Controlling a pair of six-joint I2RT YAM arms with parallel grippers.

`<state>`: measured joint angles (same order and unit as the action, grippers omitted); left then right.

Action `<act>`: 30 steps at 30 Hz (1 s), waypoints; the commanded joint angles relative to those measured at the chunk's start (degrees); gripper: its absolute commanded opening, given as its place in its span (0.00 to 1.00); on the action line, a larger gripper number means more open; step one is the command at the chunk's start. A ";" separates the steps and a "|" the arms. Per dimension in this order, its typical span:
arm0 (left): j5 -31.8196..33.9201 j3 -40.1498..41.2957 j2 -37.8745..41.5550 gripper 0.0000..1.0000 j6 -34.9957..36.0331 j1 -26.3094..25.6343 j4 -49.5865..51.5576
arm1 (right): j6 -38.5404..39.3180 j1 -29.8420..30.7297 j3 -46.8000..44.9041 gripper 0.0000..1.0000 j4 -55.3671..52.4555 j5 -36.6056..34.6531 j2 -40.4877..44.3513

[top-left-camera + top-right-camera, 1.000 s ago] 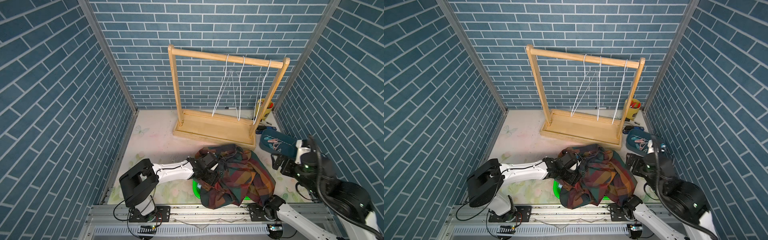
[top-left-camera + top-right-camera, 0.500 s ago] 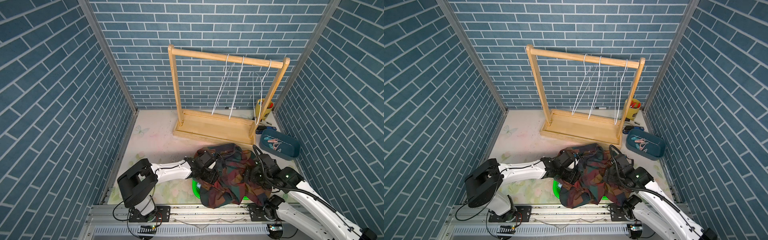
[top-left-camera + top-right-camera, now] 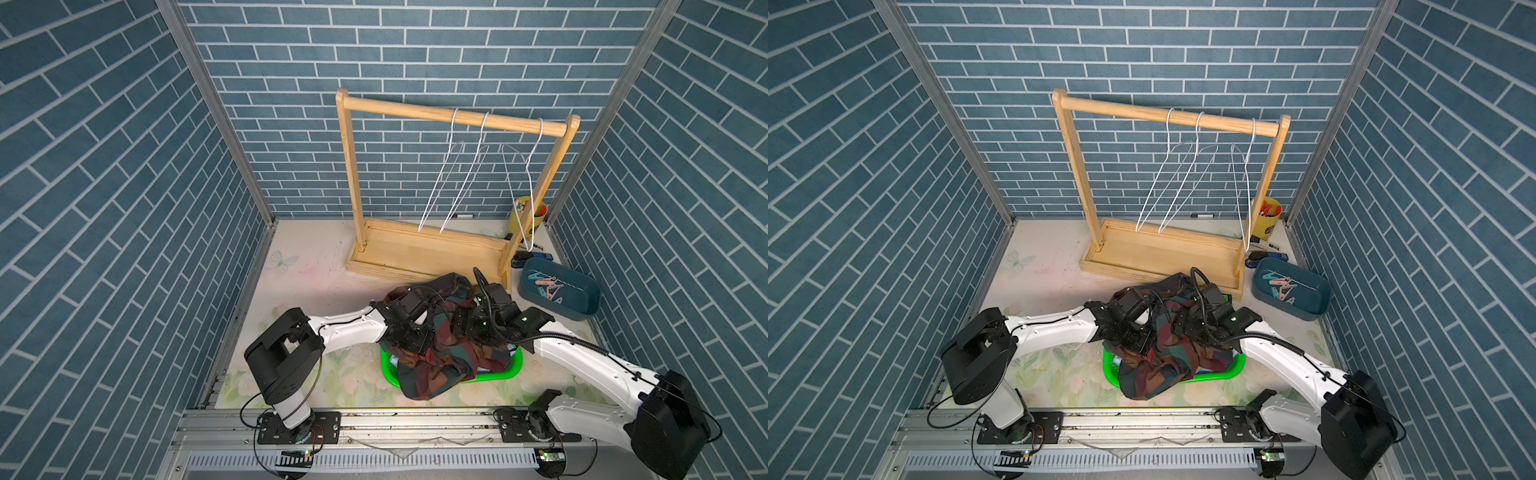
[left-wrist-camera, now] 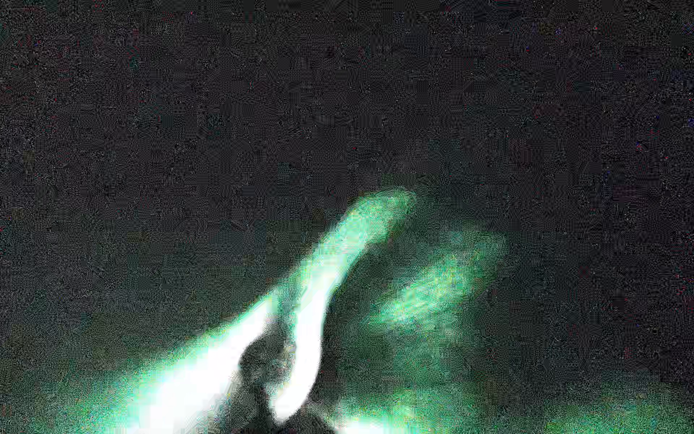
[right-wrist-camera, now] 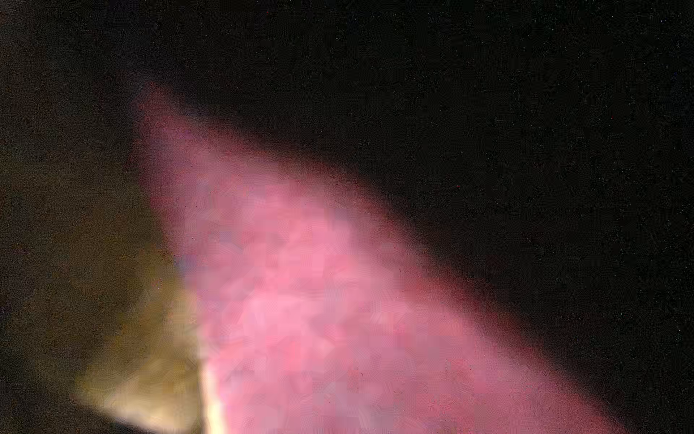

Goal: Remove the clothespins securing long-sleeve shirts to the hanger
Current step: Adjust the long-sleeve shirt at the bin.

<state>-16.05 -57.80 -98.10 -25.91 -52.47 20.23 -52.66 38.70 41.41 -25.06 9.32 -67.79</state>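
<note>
Top views: both arms are seen stretched over the table [image 3: 307, 291] into one cloth heap at its front.
Plaid shirt [image 3: 440, 368] [image 3: 1154, 376]: found crumpled on top of the green basket [image 3: 388, 365] [image 3: 1108, 365], spilled over the basket's front rim, well apart from the hangers.
Left gripper [image 3: 415, 338] [image 3: 1133, 337]: sunk into the heap's left side. Fingertips are covered by cloth, so spread or pinching cannot be told.
Right gripper [image 3: 469, 328] [image 3: 1187, 328]: pressed into the heap's right side with jaws spread wide. Whether cloth lies between them cannot be told.
Clothespins [image 3: 546, 286] [image 3: 1281, 289]: pink, pale and teal ones are piled loose in the blue bin [image 3: 582, 309] [image 3: 1308, 311], just right of the rack base and well apart from both grippers.
Hangers [image 3: 483, 124]: three bare wire ones are hung on the wooden rack [image 3: 415, 114] [image 3: 1142, 112], toward the rail's right end.
Yellow cup [image 3: 524, 218] [image 3: 1264, 222]: set in the back right corner behind the rack's right post, with red items inside.
Left wrist view: dark and noisy, only green-white glare is shown.
Right wrist view: a blurred pink and tan patch on black. Nothing sharper can be made out.
</note>
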 commanded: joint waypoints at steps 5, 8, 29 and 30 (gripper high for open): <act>-1.64 -0.82 -9.41 0.69 0.16 2.49 -0.69 | -2.81 1.03 -1.07 0.93 22.10 5.48 -10.90; -0.43 -1.62 -10.08 0.69 0.37 4.11 -0.29 | -2.68 1.03 -0.57 0.93 24.82 4.69 -15.07; -1.39 -9.89 17.15 1.00 8.71 5.40 17.75 | 2.89 2.34 11.12 0.99 -16.83 -22.39 10.66; -1.91 -10.14 17.79 1.00 8.94 5.88 17.98 | 3.16 2.28 11.80 0.99 -18.23 -22.80 11.37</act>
<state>-15.59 -66.96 -81.41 -19.40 -47.42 34.41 -50.54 40.82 51.96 -33.45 -9.45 -57.74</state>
